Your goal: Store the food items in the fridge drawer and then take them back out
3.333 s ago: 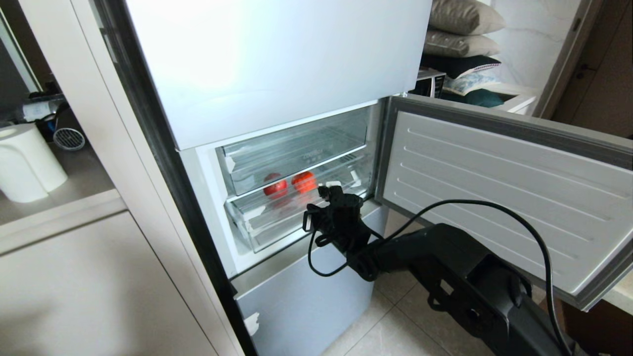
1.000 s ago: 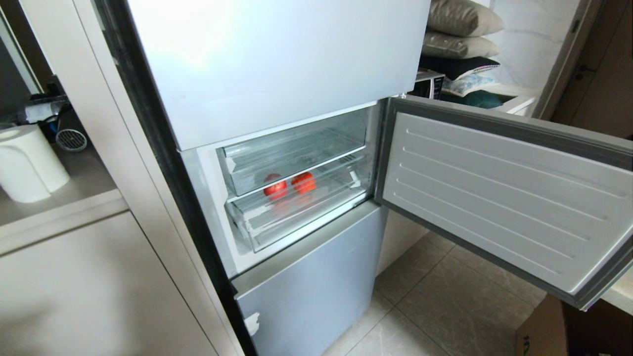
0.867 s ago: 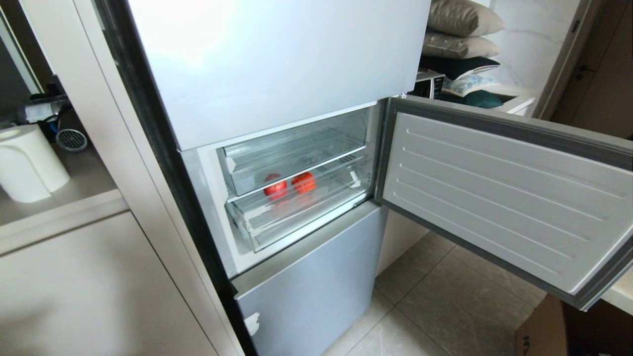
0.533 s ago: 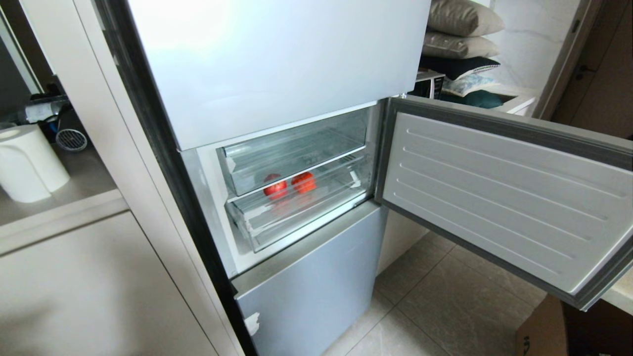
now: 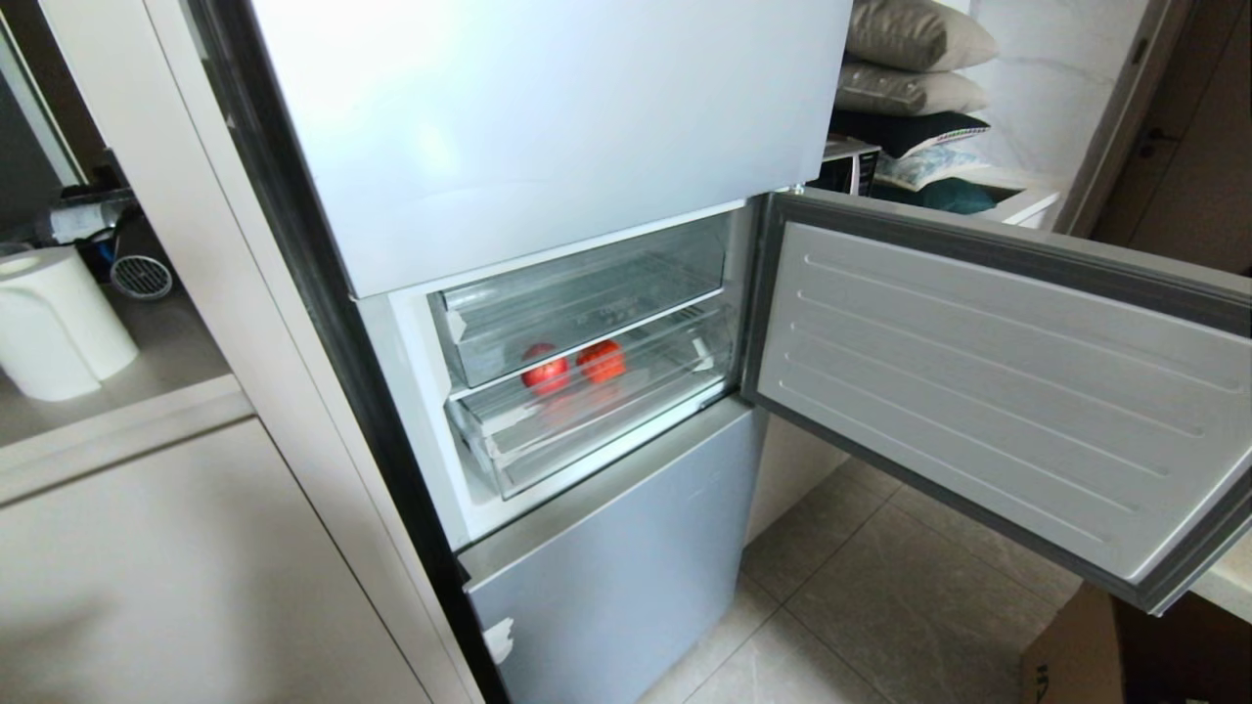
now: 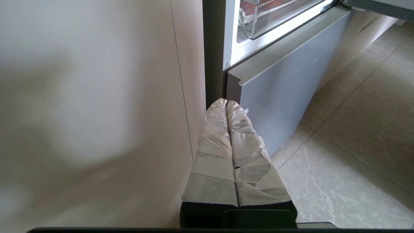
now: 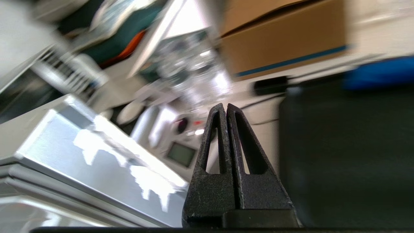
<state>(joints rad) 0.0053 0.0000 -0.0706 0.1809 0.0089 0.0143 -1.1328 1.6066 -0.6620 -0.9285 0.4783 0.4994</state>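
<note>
Fruits [image 5: 574, 365] blur behind fridge drawer [image 5: 587, 416]; left gripper [image 6: 226, 103], right gripper [image 7: 225, 106] pressed together, seemingly empty.

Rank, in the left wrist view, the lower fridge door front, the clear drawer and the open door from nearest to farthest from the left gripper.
1. Lower fridge door front: just ahead of the shut left gripper.
2. Fridge drawer: higher up, above that front.
3. Open door: farthest, swung out on the robot's right.
</note>
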